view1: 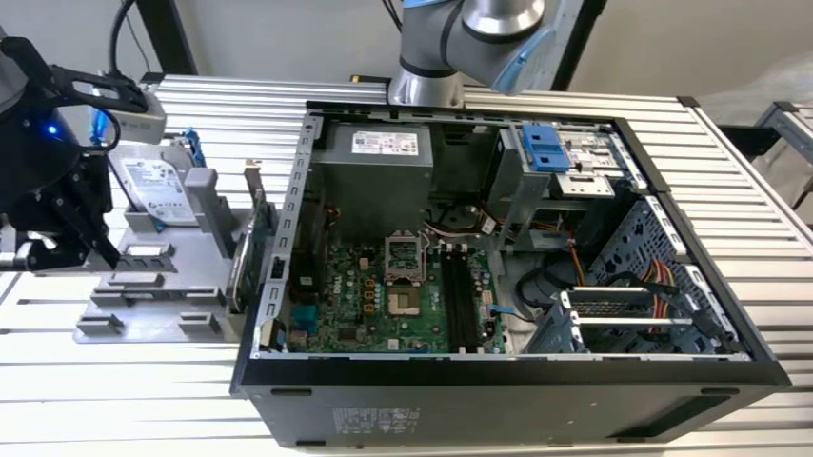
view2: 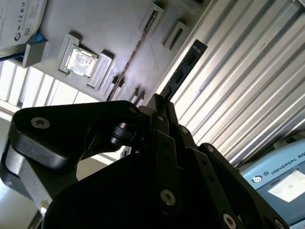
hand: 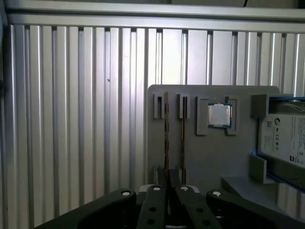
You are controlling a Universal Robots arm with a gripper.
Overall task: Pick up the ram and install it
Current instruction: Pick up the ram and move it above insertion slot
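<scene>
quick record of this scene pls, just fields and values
gripper: shut on the ram, near the grey holder
ram: thin dark stick jutting out from the gripper's tips, not installed
grey holder: beside the case, on the exterior view's left, carrying a hard drive
case: open, motherboard exposed

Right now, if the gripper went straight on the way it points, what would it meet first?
Probably the grey holder: the gripper, shut on the memory stick, points at its slotted edge, though depth is unclear.
</scene>
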